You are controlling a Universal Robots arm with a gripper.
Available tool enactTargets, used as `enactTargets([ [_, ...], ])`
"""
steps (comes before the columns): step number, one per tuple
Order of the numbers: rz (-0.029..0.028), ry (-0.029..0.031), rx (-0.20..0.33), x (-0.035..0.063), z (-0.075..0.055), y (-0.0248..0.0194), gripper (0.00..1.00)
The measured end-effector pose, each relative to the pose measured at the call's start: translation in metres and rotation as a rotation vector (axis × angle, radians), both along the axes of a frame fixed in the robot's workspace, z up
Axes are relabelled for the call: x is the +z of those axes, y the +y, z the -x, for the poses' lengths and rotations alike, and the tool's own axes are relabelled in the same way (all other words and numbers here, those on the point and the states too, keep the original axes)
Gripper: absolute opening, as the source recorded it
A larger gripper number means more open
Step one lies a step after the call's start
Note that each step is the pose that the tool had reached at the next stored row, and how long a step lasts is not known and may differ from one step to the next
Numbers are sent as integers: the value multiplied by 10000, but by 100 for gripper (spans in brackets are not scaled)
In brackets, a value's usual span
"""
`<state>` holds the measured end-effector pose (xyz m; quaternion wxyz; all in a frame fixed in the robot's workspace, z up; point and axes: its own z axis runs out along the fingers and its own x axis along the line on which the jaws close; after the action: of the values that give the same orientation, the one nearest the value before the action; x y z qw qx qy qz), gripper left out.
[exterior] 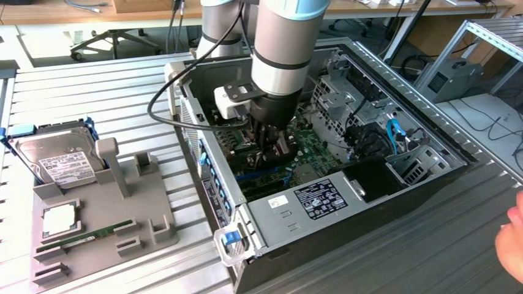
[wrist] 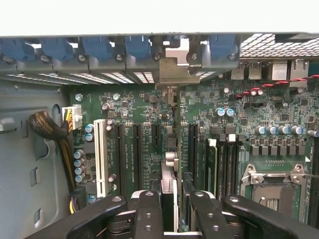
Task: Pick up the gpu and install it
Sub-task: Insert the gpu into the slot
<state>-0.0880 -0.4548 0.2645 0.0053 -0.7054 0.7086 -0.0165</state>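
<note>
On the exterior view's left, a grey holder tray [exterior: 122, 220] sits on the slatted table [exterior: 98, 104]; a silver hard drive [exterior: 56, 158] stands at its back corner and a thin green memory stick [exterior: 86, 236] lies in a slot near the front; there is bare table all around it; in the middle the open computer case [exterior: 270, 211] has tall metal walls close on every side, so room inside is tight; the arm [exterior: 282, 55] reaches straight down into it; the gripper [wrist: 169, 209] holds the gpu [wrist: 169, 172] on edge between its two fingers [wrist: 148, 214], closed on the thin card; the card stands upright over the black slots of the green motherboard [wrist: 139, 107], its silver bracket end by the back wall; at the exterior view's right edge a person's hand [exterior: 513, 242] rests near the table.
</note>
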Motion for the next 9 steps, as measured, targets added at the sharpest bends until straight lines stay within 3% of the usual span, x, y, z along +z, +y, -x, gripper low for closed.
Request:
enactTargets([
  [9,2,1,2,-30,37,3,27],
])
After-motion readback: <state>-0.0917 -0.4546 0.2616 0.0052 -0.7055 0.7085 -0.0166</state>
